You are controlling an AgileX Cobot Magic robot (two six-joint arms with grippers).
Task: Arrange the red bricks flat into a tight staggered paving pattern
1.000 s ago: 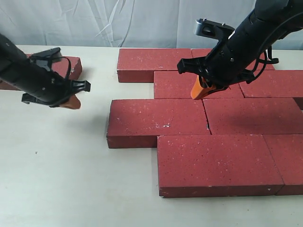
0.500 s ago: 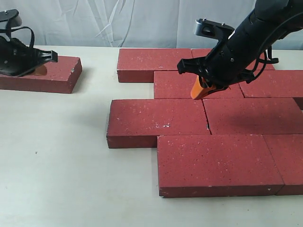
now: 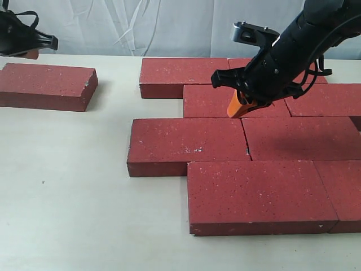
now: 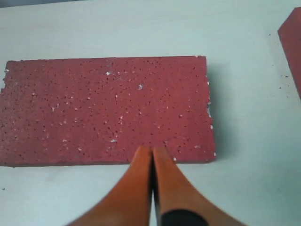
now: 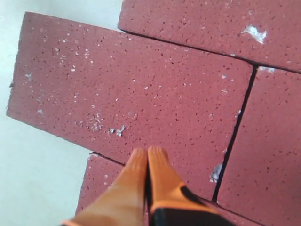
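Note:
Several red bricks [image 3: 242,138] lie flat in a staggered patch on the right of the table. One loose red brick [image 3: 48,86] lies flat, apart at the far left, and fills the left wrist view [image 4: 106,108]. My left gripper [image 3: 31,55] hovers high over that brick's near side, shut and empty, its orange tips [image 4: 151,149] pressed together over the brick's long edge. My right gripper [image 3: 233,114] is shut and empty too. Its tips [image 5: 148,151] point down at a second-row brick [image 5: 136,89], close to the joint with the row in front.
The pale tabletop [image 3: 67,192] lies bare between the loose brick and the paved patch. A wrinkled white backdrop [image 3: 141,25] closes the back. The patch runs off the right edge of the exterior view. A corner of another brick [image 4: 291,42] shows in the left wrist view.
My left arm has swung from in front of the loose brick up and back to the far left, high above it. The right arm and all bricks have stayed put.

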